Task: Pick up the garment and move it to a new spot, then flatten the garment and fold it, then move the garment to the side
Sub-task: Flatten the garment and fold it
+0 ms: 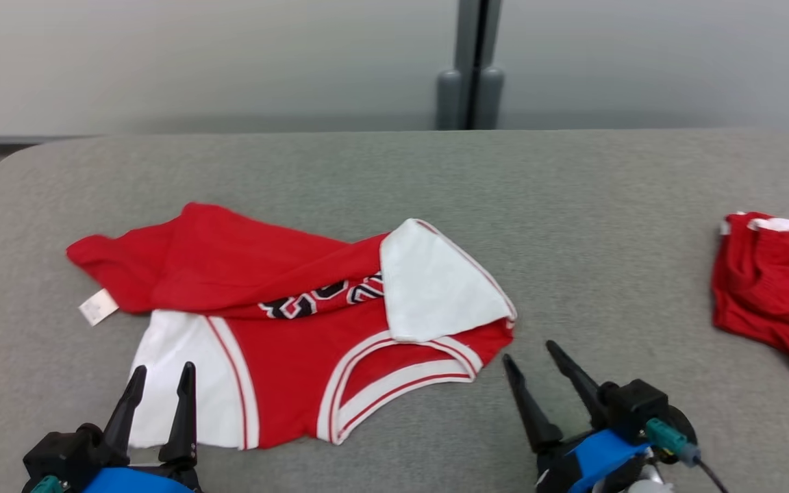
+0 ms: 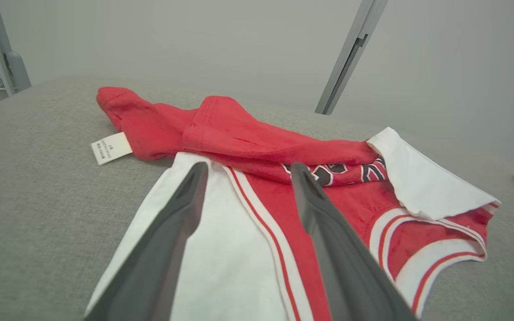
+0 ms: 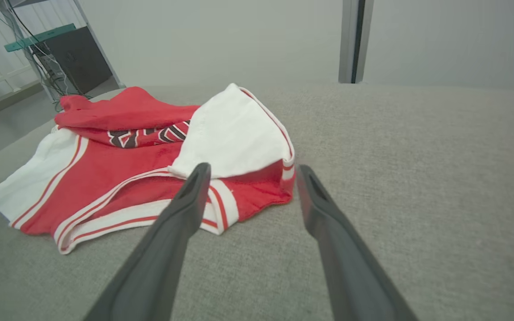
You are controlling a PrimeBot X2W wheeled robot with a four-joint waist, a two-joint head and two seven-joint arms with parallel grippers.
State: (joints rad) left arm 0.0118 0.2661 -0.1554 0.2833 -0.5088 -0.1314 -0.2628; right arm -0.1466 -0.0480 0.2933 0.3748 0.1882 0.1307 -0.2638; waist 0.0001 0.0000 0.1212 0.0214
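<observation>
Subject: one red and white garment (image 1: 285, 322), lying crumpled on the grey cloth-covered table (image 1: 435, 171), left of centre as seen from the head.

Condition: not flat. A red part is folded over from 10 o'clock across the upper half. A white flap is turned over at the 2 o'clock corner. Between these two, black and white lettering (image 1: 326, 296) shows in part; most of it is covered and it cannot be read. A white label (image 1: 98, 306) sticks out at 9 o'clock; its print is too small to make out.

Left gripper (image 1: 164, 370): at 7 o'clock of the garment, fingers apart, nothing between them. The tips stand over the white panel at that corner. They do not touch the cloth. Its body is cut off by the bottom edge.

Right gripper (image 1: 529, 352): at 4 o'clock, just beside the garment's red corner, over bare table. Fingers apart, holding nothing. Partly cut off below.

Other: a second red cloth (image 1: 771, 287) with white trim lies at 3 o'clock, well apart, cut off by the right edge. A grey post (image 1: 470, 68) stands behind the table at 12 o'clock.
</observation>
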